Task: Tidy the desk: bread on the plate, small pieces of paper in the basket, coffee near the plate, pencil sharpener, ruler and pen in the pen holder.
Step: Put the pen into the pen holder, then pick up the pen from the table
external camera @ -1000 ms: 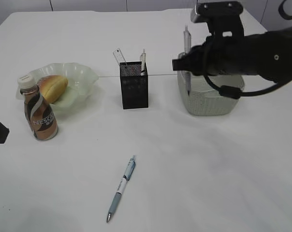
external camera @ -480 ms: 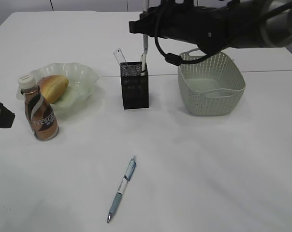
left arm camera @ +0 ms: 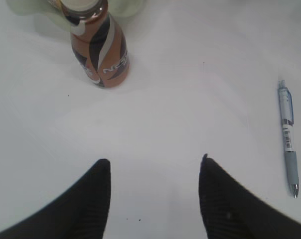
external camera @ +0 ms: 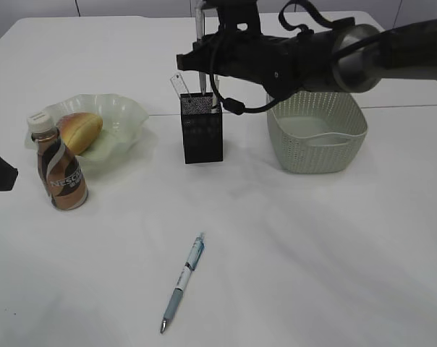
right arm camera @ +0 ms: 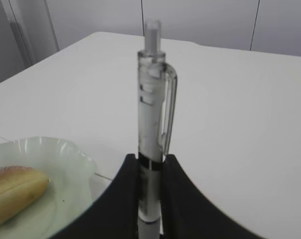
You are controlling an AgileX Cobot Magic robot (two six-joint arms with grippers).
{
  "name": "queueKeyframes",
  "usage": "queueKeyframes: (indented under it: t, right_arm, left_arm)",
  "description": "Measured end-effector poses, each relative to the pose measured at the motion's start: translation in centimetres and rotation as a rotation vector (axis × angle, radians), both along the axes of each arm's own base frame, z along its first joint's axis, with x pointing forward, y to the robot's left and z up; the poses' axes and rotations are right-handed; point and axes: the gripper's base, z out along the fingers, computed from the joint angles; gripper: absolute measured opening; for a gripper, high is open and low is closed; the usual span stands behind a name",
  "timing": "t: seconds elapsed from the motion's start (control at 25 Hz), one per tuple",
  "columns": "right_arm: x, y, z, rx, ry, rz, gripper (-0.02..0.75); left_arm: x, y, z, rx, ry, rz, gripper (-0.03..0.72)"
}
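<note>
Right gripper (right arm camera: 149,199), reaching across the frame's upper centre, clamps an upright clear plastic pen (right arm camera: 153,124) above the black square mesh pen holder (external camera: 202,129); left gripper (left arm camera: 153,191) stands released.

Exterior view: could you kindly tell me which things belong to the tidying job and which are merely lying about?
Job: bread, plate, coffee, pen holder, ruler, basket, blue pen on the desk, clear pen in the right gripper.
Lying about: nothing that shows.
</note>
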Motion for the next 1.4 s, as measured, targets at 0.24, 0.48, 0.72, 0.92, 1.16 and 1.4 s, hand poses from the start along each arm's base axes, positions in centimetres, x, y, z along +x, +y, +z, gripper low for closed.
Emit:
queueKeyframes:
  t: [0.24, 0.48, 0.72, 0.92, 1.16, 1.4]
  right_arm:
    - [0.2, 0.1, -1.9, -0.029, 0.064, -0.003, 0.064]
    - [0.1, 0.0, -2.2, -0.012, 0.114, -0.016, 0.235]
    - [0.1, 0.0, -2.2, -0.013, 0.154, -0.025, 0.364]
    - [-0.5, -0.4, 0.4, -0.068, 0.296, -0.049, 0.366]
    - [-2.6, -1.0, 5.3, -0.061, 0.614, -0.096, 0.351]
    - [-4.8, -2.1, 7.2, -0.193, 0.848, -0.124, 0.345]
  left_arm:
    - [0.0, 0.0, 0.0, 0.002, -0.001, -0.001, 0.416]
    - [0.0, 0.0, 0.0, 0.003, -0.001, -0.001, 0.416]
    - [0.0, 0.0, 0.0, 0.003, -0.002, -0.001, 0.416]
    - [0.0, -0.1, 0.1, -0.009, 0.002, 0.003, 0.416]
    - [-0.1, -1.0, 1.2, -0.01, -0.01, -0.044, 0.416]
    - [0.4, -2.8, 1.9, -0.026, 0.03, -0.09, 0.416]
